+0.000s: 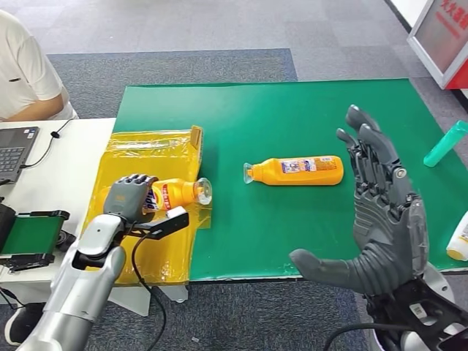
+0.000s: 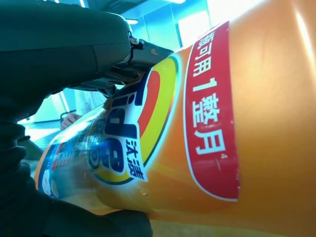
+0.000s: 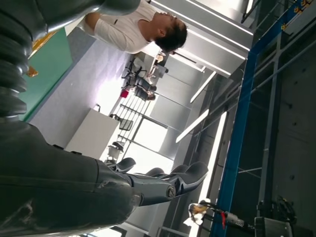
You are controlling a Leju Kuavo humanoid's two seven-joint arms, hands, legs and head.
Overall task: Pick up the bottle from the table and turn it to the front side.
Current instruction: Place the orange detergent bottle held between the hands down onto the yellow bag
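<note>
We are taking the green table mat [image 1: 309, 110] as our landmark and working down in size. Off its left edge a white desk [image 1: 72, 157] is carrying a yellow plastic bag [image 1: 149, 219], which is lying half on the desk and half over the mat's left border. A person in a white shirt [image 1: 25, 66] is sitting beyond the desk, cut off by the frame edge, with a laptop [image 1: 14, 150] in front.

Our right hand [image 1: 381, 212] is hovering above the mat's near right part, palm upright, fingers spread wide and thumb stretched out, holding nothing.

Near the mat's centre a second orange detergent bottle [image 1: 297, 170] is lying on its side, long axis running left to right, cap pointing toward the bag.

Our left hand [image 1: 129, 197] is resting on the bag at the mat's left border, fingers curled over the orange Tide bottle [image 1: 176, 194]. That bottle is lying flat with its long axis left to right and its clear cap pointing right, toward the mat's centre. The hand is hiding part of the bottle. In the left wrist view we are seeing its label [image 2: 126, 133] facing the camera, with dark fingers [image 2: 67, 44] pressing along one side and the thumb under the other.

At the mat's right edge a teal object [image 1: 446, 144] and a white bottle [image 1: 459, 240] are being cut off, too little showing to identify further.
</note>
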